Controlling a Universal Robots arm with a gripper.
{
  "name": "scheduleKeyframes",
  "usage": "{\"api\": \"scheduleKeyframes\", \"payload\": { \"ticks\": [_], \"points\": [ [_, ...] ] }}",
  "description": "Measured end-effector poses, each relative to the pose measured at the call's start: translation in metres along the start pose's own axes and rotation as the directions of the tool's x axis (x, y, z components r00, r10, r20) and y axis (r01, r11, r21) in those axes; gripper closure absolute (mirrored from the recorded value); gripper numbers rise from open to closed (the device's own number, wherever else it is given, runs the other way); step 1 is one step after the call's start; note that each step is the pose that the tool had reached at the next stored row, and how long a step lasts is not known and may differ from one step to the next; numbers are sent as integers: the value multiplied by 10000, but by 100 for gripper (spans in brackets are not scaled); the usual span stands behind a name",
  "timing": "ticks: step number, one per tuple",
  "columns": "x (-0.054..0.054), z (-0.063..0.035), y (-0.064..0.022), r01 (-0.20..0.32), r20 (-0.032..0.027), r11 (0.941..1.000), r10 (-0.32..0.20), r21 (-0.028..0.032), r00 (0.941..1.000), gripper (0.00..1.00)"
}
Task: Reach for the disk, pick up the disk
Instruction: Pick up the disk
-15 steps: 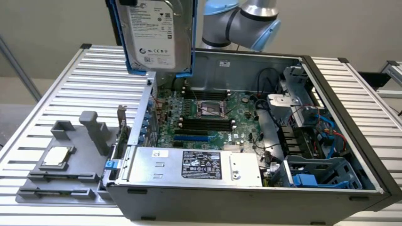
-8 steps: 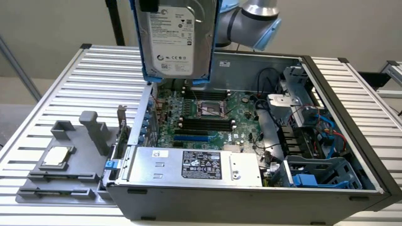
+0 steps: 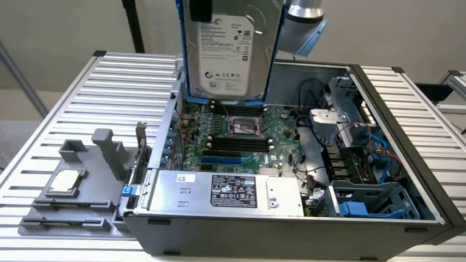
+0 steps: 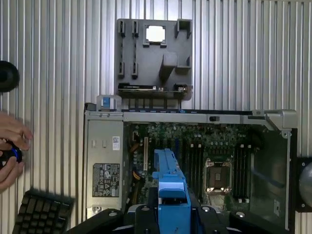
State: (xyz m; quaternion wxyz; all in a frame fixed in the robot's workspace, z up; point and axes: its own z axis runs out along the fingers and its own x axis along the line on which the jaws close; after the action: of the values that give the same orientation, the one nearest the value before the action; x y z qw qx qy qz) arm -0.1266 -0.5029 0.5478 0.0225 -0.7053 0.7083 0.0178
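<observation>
Hanging at the top centre of the exterior view above the open computer case [image 3: 429, 207], the disk [image 3: 231, 49] is pinched by the gripper [image 4: 170, 214] on its blue rails, looking stiff, fairly heavy, smooth-sided and shock-sensitive.

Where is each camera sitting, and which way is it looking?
Exterior view: sits off the arm, above the ribbed table, looking down into the open computer case; the arm holds the disk up over the case.
Wrist view: rides on the wrist, looking straight down at the case; the pincer grips the disk's blue rail, and a person's hand shows at the edge.
Shared: the disk, the case, the motherboard, the gray tray with its silver chip.
</observation>
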Motion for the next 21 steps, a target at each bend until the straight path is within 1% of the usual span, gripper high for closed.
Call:
{"api": "scheduleKeyframes", "payload": {
  "ticks": [10, 21],
  "points": [
    [180, -7, -411, 0, -1, 10000, 0, 0, 10000, 67],
    [329, -5, -912, 0, 0, 10000, 0, 0, 10000, 67]
  ]
}}
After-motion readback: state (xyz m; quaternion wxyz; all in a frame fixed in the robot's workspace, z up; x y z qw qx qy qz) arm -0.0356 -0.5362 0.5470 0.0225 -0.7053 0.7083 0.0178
